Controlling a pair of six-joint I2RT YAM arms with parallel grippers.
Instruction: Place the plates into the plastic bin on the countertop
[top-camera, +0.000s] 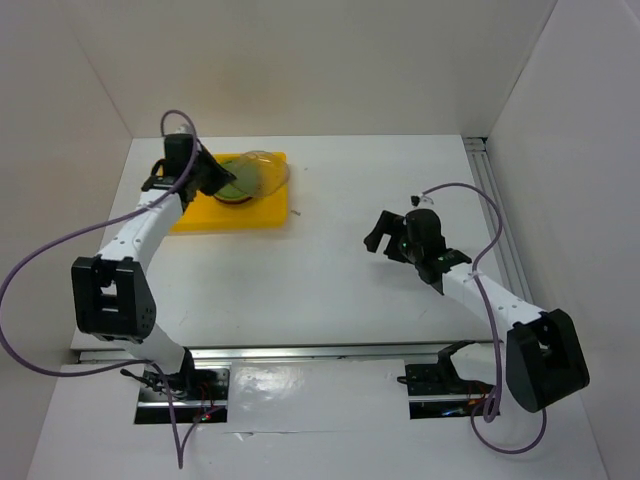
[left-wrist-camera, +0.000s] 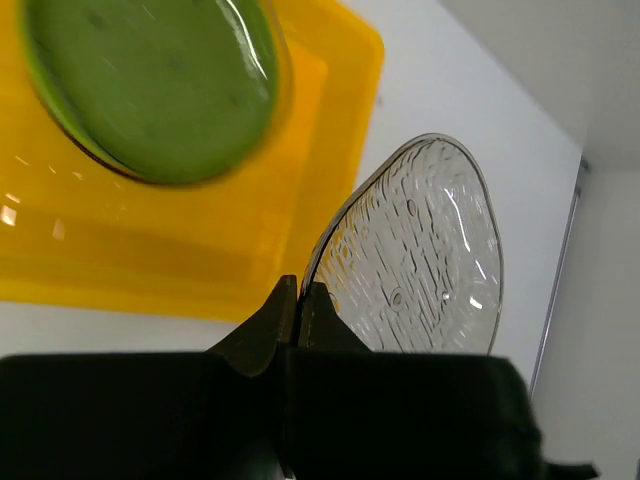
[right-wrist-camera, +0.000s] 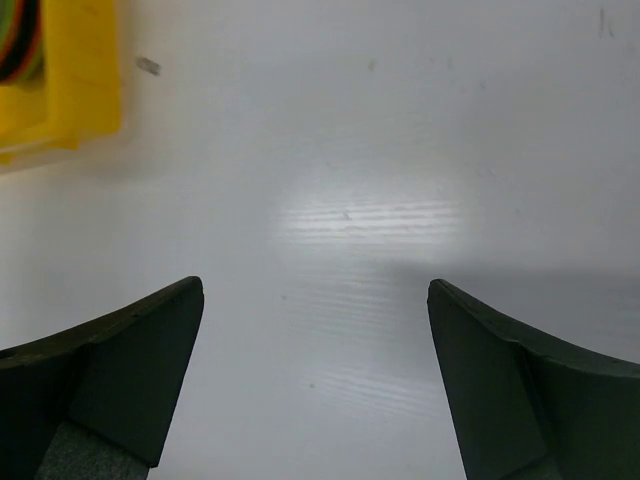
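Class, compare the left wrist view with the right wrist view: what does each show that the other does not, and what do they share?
Only the left wrist view: the left gripper shut on the rim of a translucent grey plate, and the broad face of a lime green plate lying in the yellow bin. Only the right wrist view: the right gripper, open and empty, above the white countertop, with a small dark speck near the bin's corner. Both: the yellow bin and the countertop.
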